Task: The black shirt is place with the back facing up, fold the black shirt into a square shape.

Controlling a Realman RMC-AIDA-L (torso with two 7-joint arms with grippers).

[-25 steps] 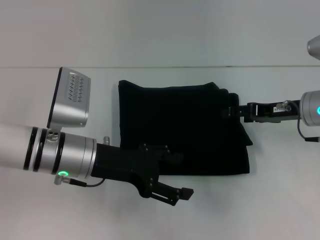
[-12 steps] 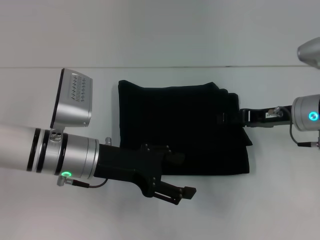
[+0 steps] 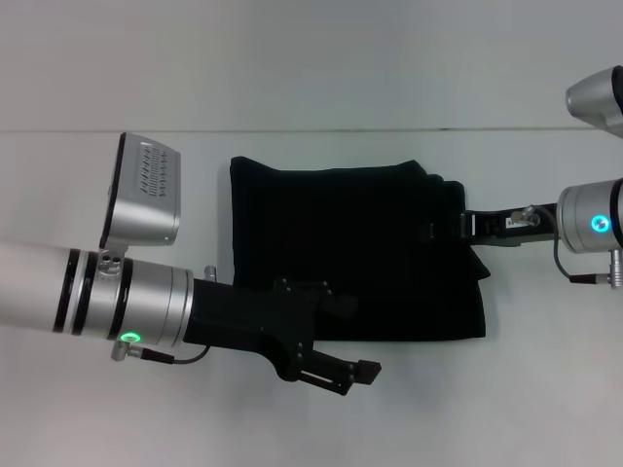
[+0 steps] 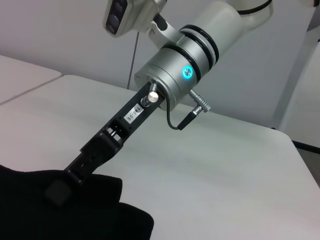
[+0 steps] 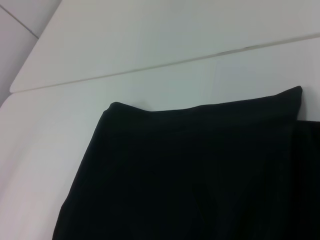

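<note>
The black shirt (image 3: 350, 243) lies folded into a rough rectangle in the middle of the white table, plain side up. Its right edge is bunched into a small ridge. My right gripper (image 3: 433, 230) reaches in from the right and rests on that bunched edge. The left wrist view shows this gripper (image 4: 62, 187) touching the shirt (image 4: 75, 220) at the fold. My left gripper (image 3: 358, 339) hangs open over the shirt's near edge, one finger above the cloth and the other off it, holding nothing. Only the shirt (image 5: 190, 175) and table appear in the right wrist view.
White table (image 3: 292, 409) spreads around the shirt on all sides. A seam (image 3: 292, 129) runs across the table behind the shirt. The table's edge (image 4: 295, 145) shows in the left wrist view behind the right arm.
The right gripper has slid a little left onto the shirt's right edge while its wrist turned. The left arm has crept slightly right. The shirt's outline is unchanged.
</note>
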